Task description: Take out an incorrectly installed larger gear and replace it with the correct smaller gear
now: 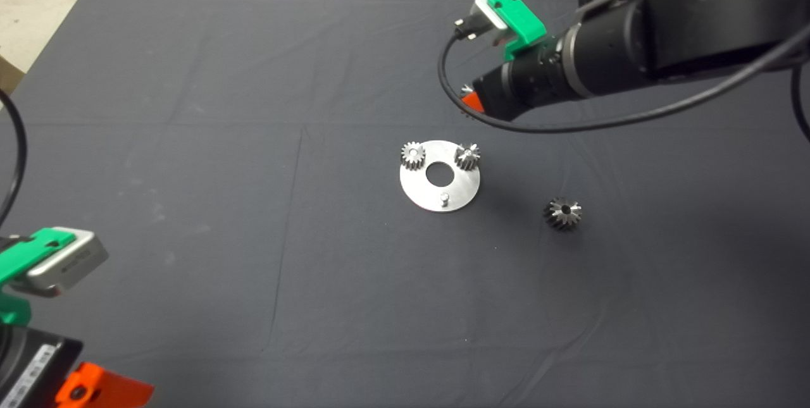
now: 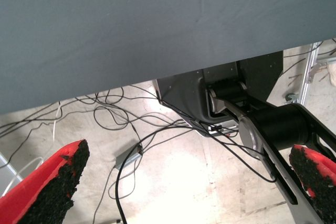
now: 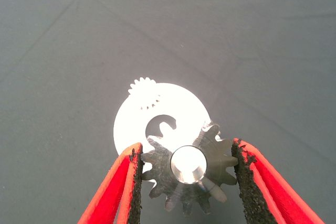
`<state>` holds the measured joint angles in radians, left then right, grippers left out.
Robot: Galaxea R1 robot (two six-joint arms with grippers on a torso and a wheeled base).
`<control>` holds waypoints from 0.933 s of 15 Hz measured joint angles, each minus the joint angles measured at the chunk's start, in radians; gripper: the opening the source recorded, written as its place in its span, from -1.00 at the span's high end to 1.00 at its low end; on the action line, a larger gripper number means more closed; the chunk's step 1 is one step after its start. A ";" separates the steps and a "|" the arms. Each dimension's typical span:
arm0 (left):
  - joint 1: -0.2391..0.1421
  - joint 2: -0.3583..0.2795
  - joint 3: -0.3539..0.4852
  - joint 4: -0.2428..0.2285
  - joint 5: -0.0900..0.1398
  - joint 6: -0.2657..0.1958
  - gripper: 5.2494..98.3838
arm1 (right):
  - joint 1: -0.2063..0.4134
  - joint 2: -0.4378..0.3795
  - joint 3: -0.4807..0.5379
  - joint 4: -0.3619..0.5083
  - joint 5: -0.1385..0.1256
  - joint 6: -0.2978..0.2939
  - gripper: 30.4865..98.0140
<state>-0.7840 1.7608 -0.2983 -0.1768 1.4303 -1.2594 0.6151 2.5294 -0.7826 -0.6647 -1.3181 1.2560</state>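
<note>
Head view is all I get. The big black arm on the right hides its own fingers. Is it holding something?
Observer: Yes. The right wrist view shows the right gripper shut on the smaller gear, with a pad against its teeth on each side.
Operator: And the arm waiting at the lower left, are its fingers squeezing anything?
Observer: No. The left wrist view shows the left gripper open and empty, with only floor and loose cables between its fingers.
</note>
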 measured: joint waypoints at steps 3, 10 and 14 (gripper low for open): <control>0.000 0.018 0.000 0.000 -0.002 -0.001 -0.99 | 0.000 -0.004 0.043 0.000 0.004 0.003 0.71; 0.000 0.015 0.000 -0.001 0.001 -0.027 -0.99 | 0.000 -0.049 0.134 -0.011 0.000 0.003 0.71; 0.000 0.013 0.000 -0.001 0.001 -0.027 -0.99 | -0.024 -0.051 0.176 -0.074 -0.034 0.003 0.71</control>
<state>-0.7840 1.7736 -0.2983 -0.1783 1.4317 -1.2864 0.5912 2.4788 -0.6065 -0.7388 -1.3518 1.2594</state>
